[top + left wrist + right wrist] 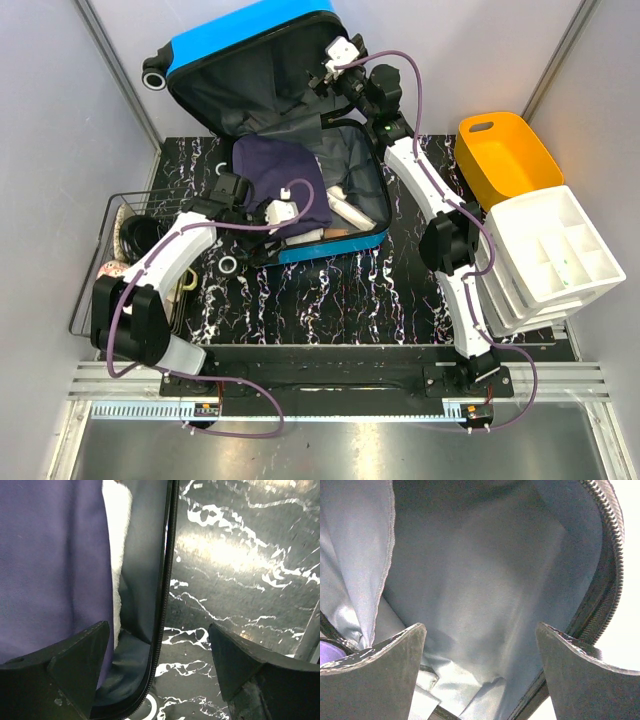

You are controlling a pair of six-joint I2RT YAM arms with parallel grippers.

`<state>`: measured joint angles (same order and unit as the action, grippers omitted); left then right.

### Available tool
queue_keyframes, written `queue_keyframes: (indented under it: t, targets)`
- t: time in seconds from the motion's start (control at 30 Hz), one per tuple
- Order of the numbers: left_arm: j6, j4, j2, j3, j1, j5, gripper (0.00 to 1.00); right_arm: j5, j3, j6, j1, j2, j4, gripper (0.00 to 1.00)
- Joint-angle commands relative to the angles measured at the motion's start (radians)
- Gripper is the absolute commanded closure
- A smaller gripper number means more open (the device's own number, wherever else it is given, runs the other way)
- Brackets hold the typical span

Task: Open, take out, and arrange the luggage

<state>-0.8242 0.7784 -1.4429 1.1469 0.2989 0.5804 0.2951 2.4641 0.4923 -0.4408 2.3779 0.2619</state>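
Left gripper and right gripper, both released, at luggage on black-marbled table.

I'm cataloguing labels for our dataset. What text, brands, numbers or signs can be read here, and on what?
None can be read.
Luggage: no lettering visible on shell or lining.
Small tags at the arm bases: too small to read.
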Motion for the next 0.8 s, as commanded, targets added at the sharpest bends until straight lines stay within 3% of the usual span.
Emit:
queue_keyframes:
  t: [0.0,0.13,0.27,0.47,0.67,0.77]
  targets:
    - [-0.15,0.044,-0.027,-0.039,0.0,-0.063,0.18,-0.102,0.052,0.045,0.024,-0.005,0.025,0.0]
    - [-0.204,0.088,0.007,-0.117,0.0,-0.108,0.3,-0.111,0.061,0.052,0.036,0.0,0.02,0.0]
    - [-0.242,0.114,0.096,-0.225,-0.001,-0.126,0.6,-0.114,0.068,0.054,0.042,0.004,0.022,0.0]
    - [-0.248,0.199,0.185,-0.279,-0.001,-0.119,0.81,-0.132,0.11,0.052,0.048,0.035,0.031,0.0]
    - [-0.218,0.203,0.234,-0.309,-0.001,-0.126,0.81,-0.159,0.115,0.019,0.051,0.047,0.036,0.0]
    - [-0.167,0.164,0.23,-0.299,-0.001,-0.143,0.69,-0.142,0.069,0.005,0.05,0.023,0.051,0.0]
